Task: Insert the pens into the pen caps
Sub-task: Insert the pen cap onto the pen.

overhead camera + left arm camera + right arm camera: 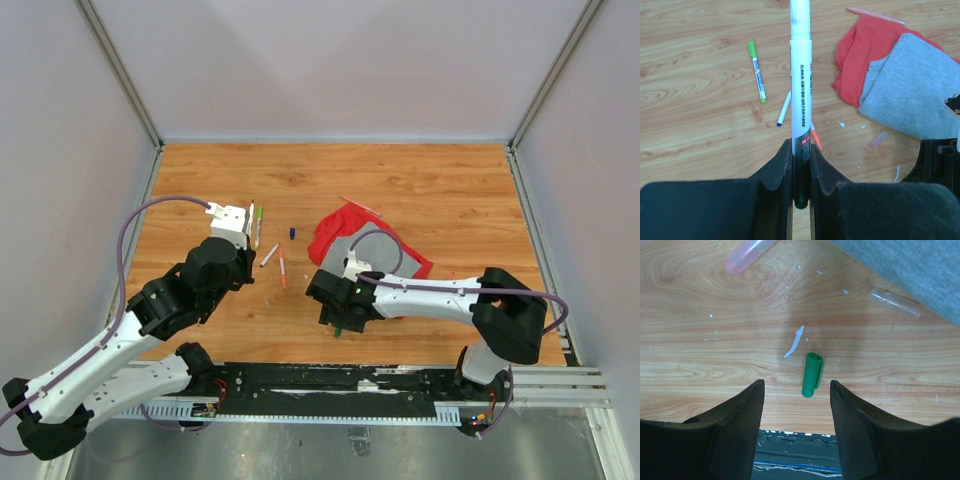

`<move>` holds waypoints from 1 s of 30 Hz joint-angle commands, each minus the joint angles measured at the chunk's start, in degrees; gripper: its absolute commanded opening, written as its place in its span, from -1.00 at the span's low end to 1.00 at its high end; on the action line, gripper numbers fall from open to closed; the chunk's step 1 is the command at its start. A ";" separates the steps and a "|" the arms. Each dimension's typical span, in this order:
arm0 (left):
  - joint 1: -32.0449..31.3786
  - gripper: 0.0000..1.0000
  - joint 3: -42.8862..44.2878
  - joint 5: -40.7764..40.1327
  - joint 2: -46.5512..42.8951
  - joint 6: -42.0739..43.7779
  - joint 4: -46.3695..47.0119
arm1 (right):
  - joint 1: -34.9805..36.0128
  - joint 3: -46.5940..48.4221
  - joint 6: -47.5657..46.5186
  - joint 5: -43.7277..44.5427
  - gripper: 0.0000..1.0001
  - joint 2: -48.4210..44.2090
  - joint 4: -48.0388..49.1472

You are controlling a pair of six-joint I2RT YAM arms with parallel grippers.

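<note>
Your right hand [796, 385] hangs, jaws apart, over the green cap [812, 374] — lower centre of its wrist view, long axis pointing away, seemingly right of midline. Your left hand [801, 175] is clamped on a white pen [801, 75].

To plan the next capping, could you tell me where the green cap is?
The green cap lies on the table near its front edge, between the right hand's open fingers in the right wrist view, short of the grey cloth.

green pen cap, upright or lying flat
Lying flat: the small green plastic pen cap rests on its side on the wooden table.
</note>
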 commanded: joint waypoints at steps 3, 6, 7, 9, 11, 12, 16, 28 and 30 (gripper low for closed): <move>0.05 -0.99 0.42 -0.43 -0.16 0.19 0.83 | 0.61 2.64 0.33 -0.51 0.02 2.79 -3.77; 0.07 -0.99 0.42 -0.45 -0.17 0.19 0.92 | 0.61 3.56 -0.26 -0.65 -0.11 4.05 -4.01; 0.08 -0.99 0.42 -0.43 -0.15 0.19 0.92 | 0.61 3.95 -0.40 -0.58 -0.15 4.57 -4.29; 0.13 -0.99 0.42 -0.41 -0.25 0.19 0.84 | 0.62 4.63 -0.64 -0.47 -0.20 5.32 -4.90; 0.07 -0.99 0.42 -0.41 -0.32 0.19 0.76 | 0.61 4.91 -0.69 -0.32 -0.26 5.98 -5.37; 0.11 -0.99 0.42 -0.40 -0.40 0.19 0.81 | 0.61 4.98 -0.67 -0.22 -0.27 6.26 -5.58; 0.05 -0.99 0.42 -0.44 -0.33 0.19 0.83 | 0.61 5.06 -0.67 -0.04 -0.37 7.44 -6.33; 0.09 -0.99 0.48 -0.30 -0.50 0.19 0.84 | 0.61 5.75 -2.53 -1.22 -0.66 10.84 -7.73; 0.06 -0.99 0.51 -0.32 -0.58 0.19 0.81 | 0.60 5.69 -3.00 -1.34 -0.73 10.69 -7.73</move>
